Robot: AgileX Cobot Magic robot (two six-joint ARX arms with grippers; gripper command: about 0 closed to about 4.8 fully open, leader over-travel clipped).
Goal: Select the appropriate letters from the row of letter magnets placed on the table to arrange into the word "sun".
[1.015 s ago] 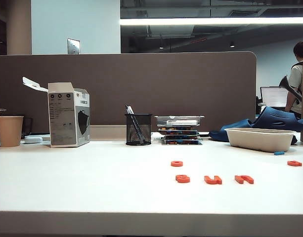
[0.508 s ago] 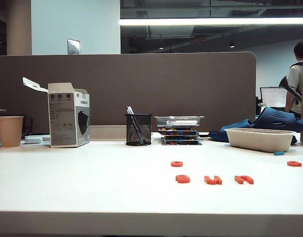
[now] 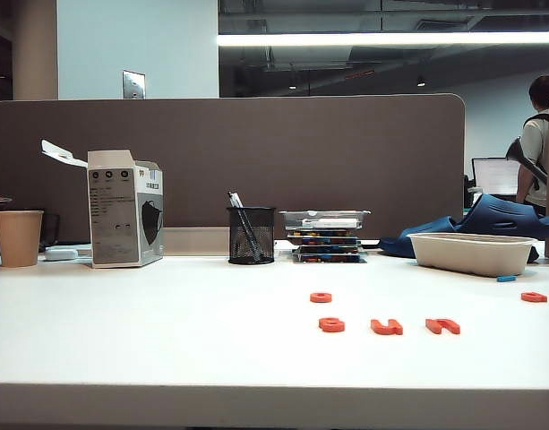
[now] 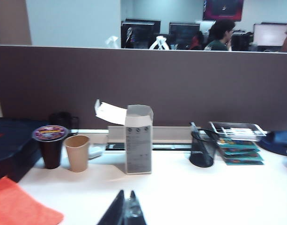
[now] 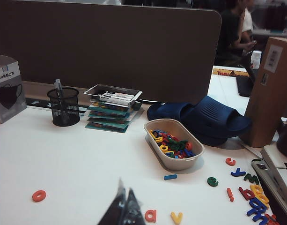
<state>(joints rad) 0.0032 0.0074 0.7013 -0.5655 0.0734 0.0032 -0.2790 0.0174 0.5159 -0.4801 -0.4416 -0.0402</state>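
1. Since the 3 front letter magnets (image 3: 386,327) lie side by side in a line along the front edge of the table (image 3: 149,340), right of its middle, the right arm's side is the nearer one.
2. Seen so low, their shapes are hard to read; they look like an S (image 3: 330,324), a U (image 3: 386,327) and an N (image 3: 442,326), so the word seems already set.
3. Behind that line, towards the back edge, a spare O (image 3: 321,296) lies apart, and another orange-red letter (image 3: 534,296) sits near the right edge, by the small blue piece (image 3: 506,279) and the beige tray (image 3: 471,253).
4. Neither wrist view shows the 3 front letters, so they lie out of sight on the near side of both sets of fingers.
5. Right gripper (image 5: 125,206): jaws pressed together, holding nothing, raised above the tabletop with the O ahead and to one side.
6. Left gripper (image 4: 125,212): tips also together and empty, over the table's left half, well apart from every letter.
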